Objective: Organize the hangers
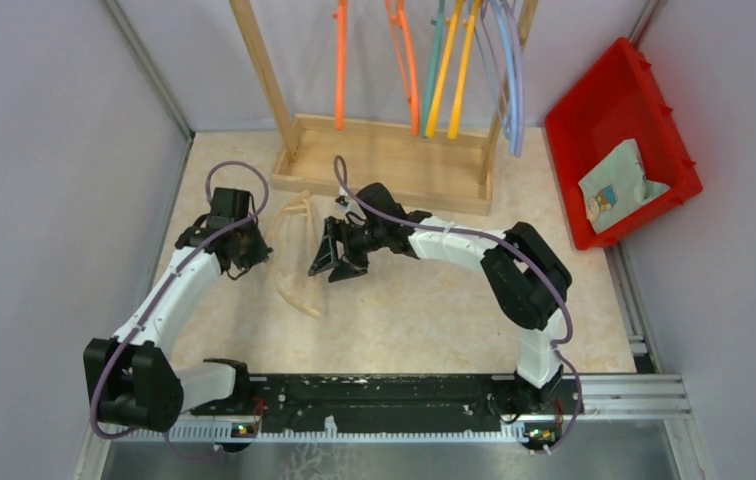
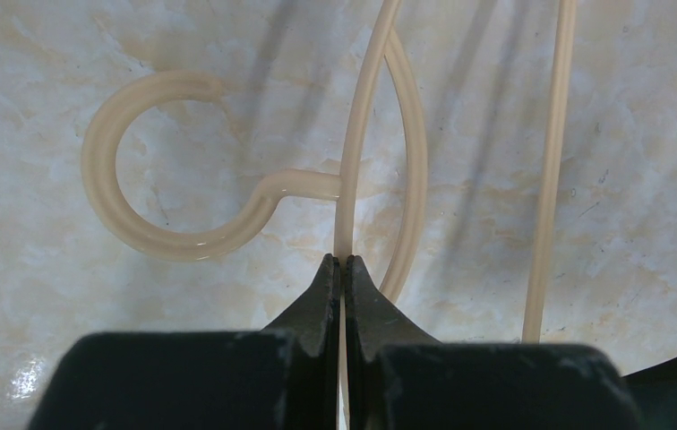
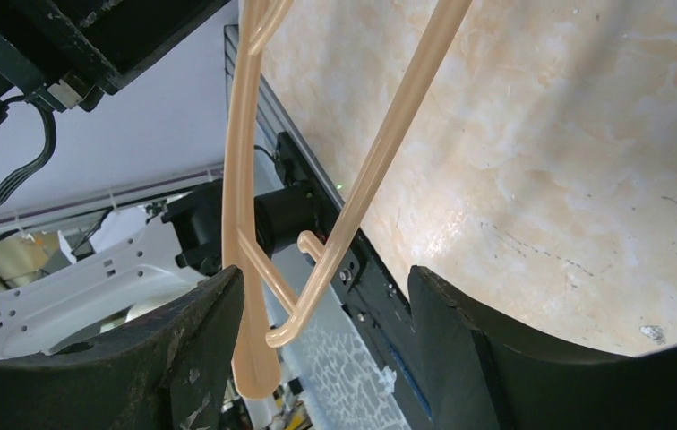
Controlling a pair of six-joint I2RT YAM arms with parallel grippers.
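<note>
Pinches a thin arm of the beige hanger (image 2: 107,184) beside its hook with the left gripper (image 2: 341,262), fully closed, low over the table (image 1: 424,315). Spreads the right gripper (image 3: 321,282) wide by the hanger's long straight bar, gripping nothing. Could twist or slip from that narrow pinch if the right closes off-centre. Farther back, finds other hangers (image 1: 340,70) hung on the wooden rack (image 1: 379,188). No readable writing on the packet (image 1: 614,185) in the red bin (image 1: 560,170).
</note>
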